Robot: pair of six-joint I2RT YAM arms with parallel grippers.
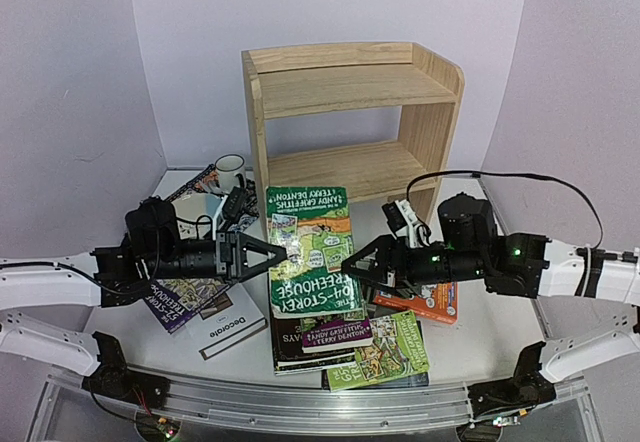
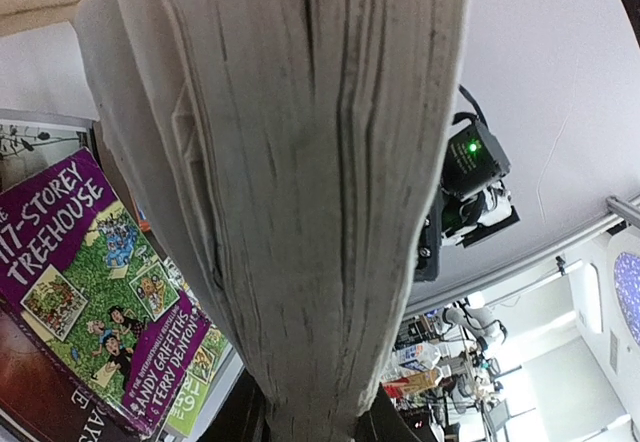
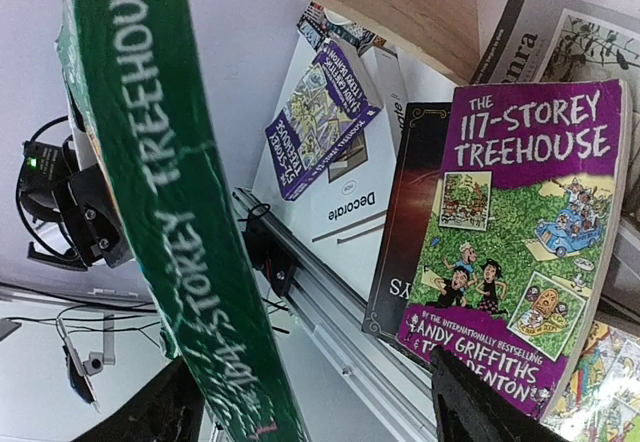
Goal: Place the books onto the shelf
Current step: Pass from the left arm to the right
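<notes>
A bright green Treehouse book [image 1: 310, 252] hangs tilted over the pile, in front of the pine shelf [image 1: 350, 112]. My left gripper [image 1: 273, 259] is shut on its page edge [image 2: 320, 212], which fills the left wrist view. My right gripper [image 1: 350, 264] is open at the book's other side. The green spine [image 3: 160, 192] runs between its wide-apart fingers, close to the left one. Below lie a purple Treehouse book [image 1: 335, 334] on a dark book [image 1: 290, 347], a white "Decorate" [image 1: 228, 330], an orange book [image 1: 430, 302] and another green one [image 1: 385, 357].
A small purple book [image 1: 180, 297] lies partly on "Decorate". A white mug [image 1: 230, 167] and a patterned mat [image 1: 195, 182] sit left of the shelf. A grey book [image 3: 570, 42] shows in the right wrist view. A metal rail [image 1: 300, 402] runs along the near edge.
</notes>
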